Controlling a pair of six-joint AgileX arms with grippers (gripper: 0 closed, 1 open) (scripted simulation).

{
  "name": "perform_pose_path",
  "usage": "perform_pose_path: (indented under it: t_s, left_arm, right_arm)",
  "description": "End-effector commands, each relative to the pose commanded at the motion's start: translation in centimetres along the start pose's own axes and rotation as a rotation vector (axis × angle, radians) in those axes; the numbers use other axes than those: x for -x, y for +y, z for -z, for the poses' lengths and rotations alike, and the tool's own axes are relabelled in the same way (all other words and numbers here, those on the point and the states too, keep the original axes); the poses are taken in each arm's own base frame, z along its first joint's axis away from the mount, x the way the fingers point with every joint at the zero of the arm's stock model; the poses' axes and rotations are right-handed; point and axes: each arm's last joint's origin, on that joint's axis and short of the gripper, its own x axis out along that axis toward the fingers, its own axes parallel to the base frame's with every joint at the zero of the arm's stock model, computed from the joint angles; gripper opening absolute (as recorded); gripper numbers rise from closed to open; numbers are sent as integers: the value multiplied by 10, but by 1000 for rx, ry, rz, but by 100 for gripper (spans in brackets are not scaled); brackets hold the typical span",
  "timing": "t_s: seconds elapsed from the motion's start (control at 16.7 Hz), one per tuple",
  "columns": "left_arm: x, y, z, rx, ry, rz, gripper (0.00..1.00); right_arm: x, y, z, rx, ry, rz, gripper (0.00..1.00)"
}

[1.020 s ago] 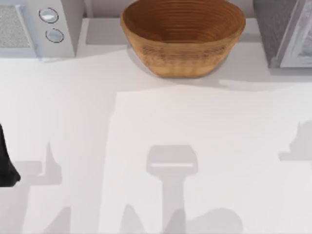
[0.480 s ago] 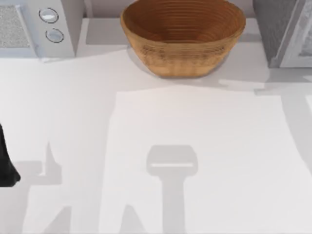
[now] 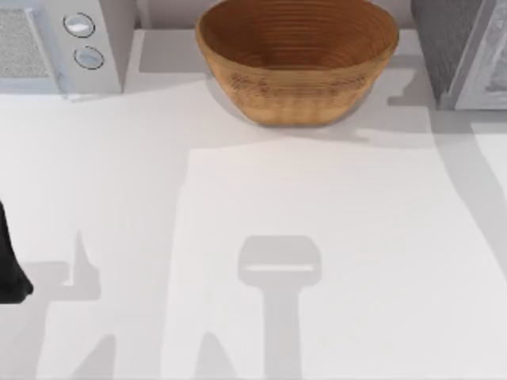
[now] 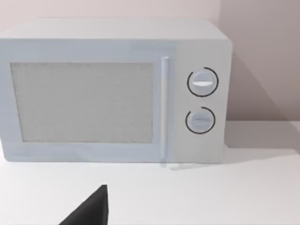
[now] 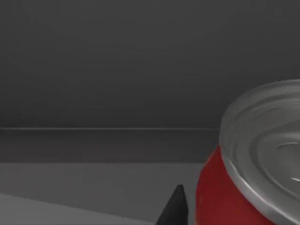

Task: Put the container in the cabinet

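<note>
Your container (image 5: 243, 187) sits right up against the right wrist camera: red wall, silver ribbed lid, standing upright against a dark grey interior with a flat floor and a back wall behind it. I'd judge that's inside the cabinet (image 3: 459, 47), at the surface's far right corner. Treat this thing as a rigid metal can: stiff, not fragile, likely light, but the smooth round wall can slip or roll if it tips. Take it across the red wall at mid-height, below the lid's rim, never by the lid's slick top. One dark tip of the right gripper's fingers (image 5: 176, 208) shows just beside the can; whether they're clamping it or spread, you can't tell from here. Your left arm (image 3: 9, 265) is parked at the surface's left edge, facing the white appliance (image 4: 117, 89); its grip can't be read either. The woven bowl (image 3: 297, 55) stands between appliance and cabinet.
</note>
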Motion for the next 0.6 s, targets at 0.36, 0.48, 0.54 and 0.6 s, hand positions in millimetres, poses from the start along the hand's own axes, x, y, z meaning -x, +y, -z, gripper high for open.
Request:
perform_pose_path:
  t_s: [0.36,0.48,0.54,0.6]
  left_arm:
    - [0,0,0,0,0,0,100]
    - [0,0,0,0,0,0,100]
    - [0,0,0,0,0,0,100]
    - [0,0,0,0,0,0,100]
  right_arm:
    - [-2,0,-1,-3,-1,2,0]
    - [-5,0,-2,-1,1,2,0]
    - [-9,1,-4,0,3,2,0]
    - [-15,1,-6,3,6,3,0]
